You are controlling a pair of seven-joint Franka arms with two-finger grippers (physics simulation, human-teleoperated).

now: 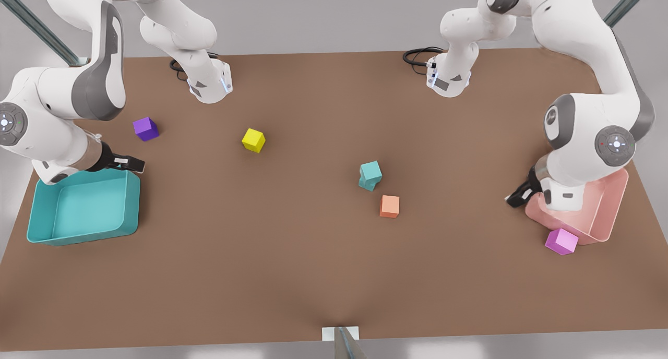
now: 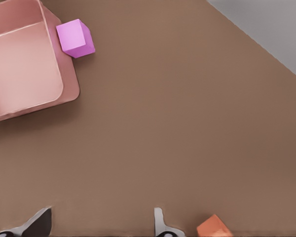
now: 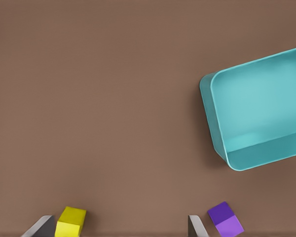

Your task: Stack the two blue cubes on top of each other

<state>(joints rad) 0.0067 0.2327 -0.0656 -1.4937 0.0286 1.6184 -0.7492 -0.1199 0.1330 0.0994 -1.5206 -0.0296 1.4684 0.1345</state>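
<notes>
Stacking done: blue cubes (image 1: 370, 175) | front view; wrist views miss them

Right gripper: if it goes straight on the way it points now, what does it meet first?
Probably bare table, between the yellow cube and the purple cube; the right gripper's open fingers frame that gap. Depth is unclear. The left gripper waits by the pink bin.

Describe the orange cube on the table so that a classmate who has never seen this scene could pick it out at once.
Start at the brown table and look a little toward the front view's right of its middle, where the two blue cubes sit stacked. The orange cube lies flat just in front of that stack, apart from it. It is the only salmon-orange cube, and it stands alone rather than stacked.
</notes>
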